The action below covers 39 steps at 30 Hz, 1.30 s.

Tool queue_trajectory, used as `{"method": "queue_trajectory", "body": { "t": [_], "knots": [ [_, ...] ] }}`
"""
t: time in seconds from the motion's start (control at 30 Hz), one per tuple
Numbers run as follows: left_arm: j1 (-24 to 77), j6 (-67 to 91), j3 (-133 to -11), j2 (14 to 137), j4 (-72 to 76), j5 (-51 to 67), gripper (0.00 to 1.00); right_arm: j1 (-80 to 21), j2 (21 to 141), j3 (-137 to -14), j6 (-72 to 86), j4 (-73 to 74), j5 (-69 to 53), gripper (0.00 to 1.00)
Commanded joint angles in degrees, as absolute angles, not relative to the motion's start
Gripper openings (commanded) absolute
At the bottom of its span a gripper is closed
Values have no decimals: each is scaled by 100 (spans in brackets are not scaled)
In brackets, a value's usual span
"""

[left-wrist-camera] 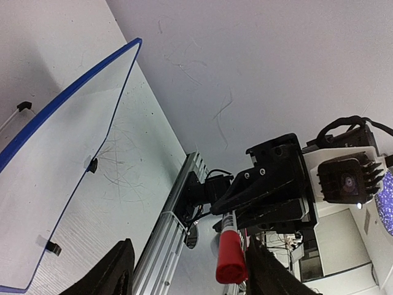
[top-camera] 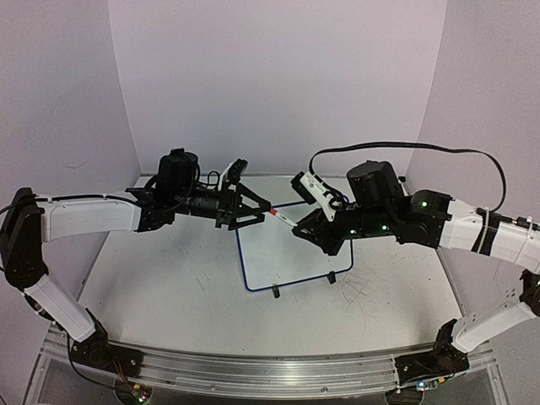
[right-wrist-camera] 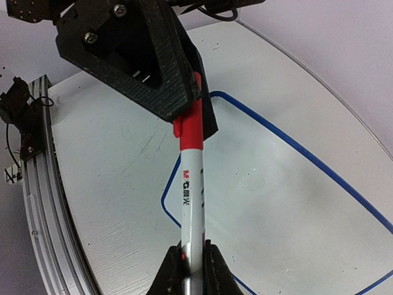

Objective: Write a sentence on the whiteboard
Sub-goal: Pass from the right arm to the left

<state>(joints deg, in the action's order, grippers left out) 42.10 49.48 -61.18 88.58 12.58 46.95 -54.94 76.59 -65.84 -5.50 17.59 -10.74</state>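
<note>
Since the whiteboard lies flat and blank in the middle of the worktop, between the two arms and with no red letter on it that I can make out, the sentence is not yet begun and all depends on uncapping the marker held above it. The right tool is pinched tight on the white barrel and holds the marker in the air, its red cap pointed into the left tool. That tool's jaws stand part-way apart on either side of the cap, one side close against it and a gap on the other. The risk, as I judge it, is an off-centre bite: uneven jaws may push the cap sideways, twist the barrel in the right grip, or slide off the smooth plastic. A hard pull could also jerk the marker loose and drop it onto the board. The worktop is white and scuffed with grey scratches, with an aluminium rail along its near side. Plain pale walls close it round, and a black cable loops over the right arm.
</note>
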Motion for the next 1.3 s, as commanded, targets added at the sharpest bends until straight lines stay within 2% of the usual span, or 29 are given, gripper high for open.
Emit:
{"method": "queue_trajectory", "body": {
  "t": [0.0,0.23,0.63,0.87,0.9,1.03,1.07,1.1,1.27],
  "knots": [
    [4301,4882,-6387,8859,1215,4610,58,-5511,7678,-6551,-673,1537,-1267,0],
    [4331,4853,-6426,8801,1208,4640,47,-5510,7724,-6473,-722,1459,-1315,0],
    [4414,4839,-6392,8803,1188,4748,17,-5509,7799,-6475,-712,1409,-1178,0],
    [4421,4756,-6409,8727,1171,4719,5,-5508,7746,-6408,-523,1353,-851,2],
    [4421,4726,-6418,8701,1179,4716,1,-5505,7701,-6354,-466,1298,-776,9],
    [4421,4477,-6449,8526,1184,4591,0,-5461,7459,-6047,11,801,-832,77],
    [4421,4396,-6451,8434,1180,4493,0,-5451,7384,-5948,277,609,-781,90],
    [4421,4318,-6457,8345,1178,4388,0,-5444,7295,-5823,532,402,-717,98],
    [4421,4128,-6609,8071,1196,3865,0,-5386,6713,-4970,1515,-1328,-1045,98]
  ]
}}
